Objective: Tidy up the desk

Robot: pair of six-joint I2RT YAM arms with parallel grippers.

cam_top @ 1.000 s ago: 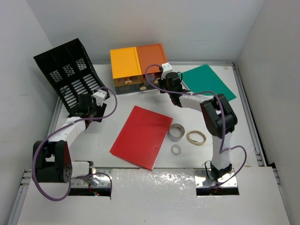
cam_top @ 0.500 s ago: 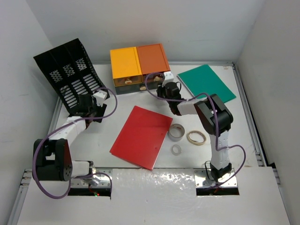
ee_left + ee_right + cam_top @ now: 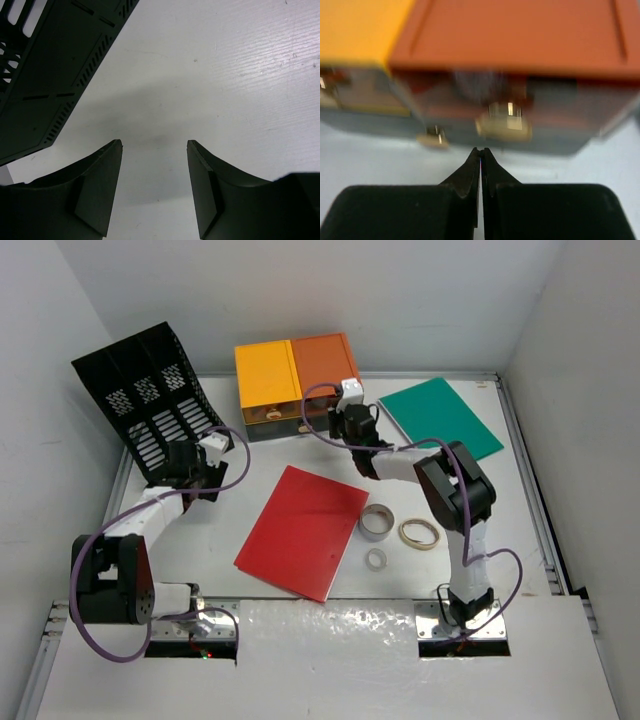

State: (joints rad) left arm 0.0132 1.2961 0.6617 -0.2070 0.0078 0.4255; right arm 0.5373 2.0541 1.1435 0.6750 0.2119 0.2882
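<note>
The white surface [image 3: 520, 510] lies under both arms. The right gripper [image 3: 345, 422], pressed closed on nothing, hangs near the far edge just before the orange drawer box [image 3: 325, 365], and the left gripper [image 3: 190, 468] stands parted and empty by the black file rack [image 3: 145, 405] at the far left corner. A red folder [image 3: 303, 530] and a grey tape roll [image 3: 376, 522] lie mid-surface; only the right wrist view shows, blurred, a pale knob [image 3: 504, 117] just beyond the closed tips.
</note>
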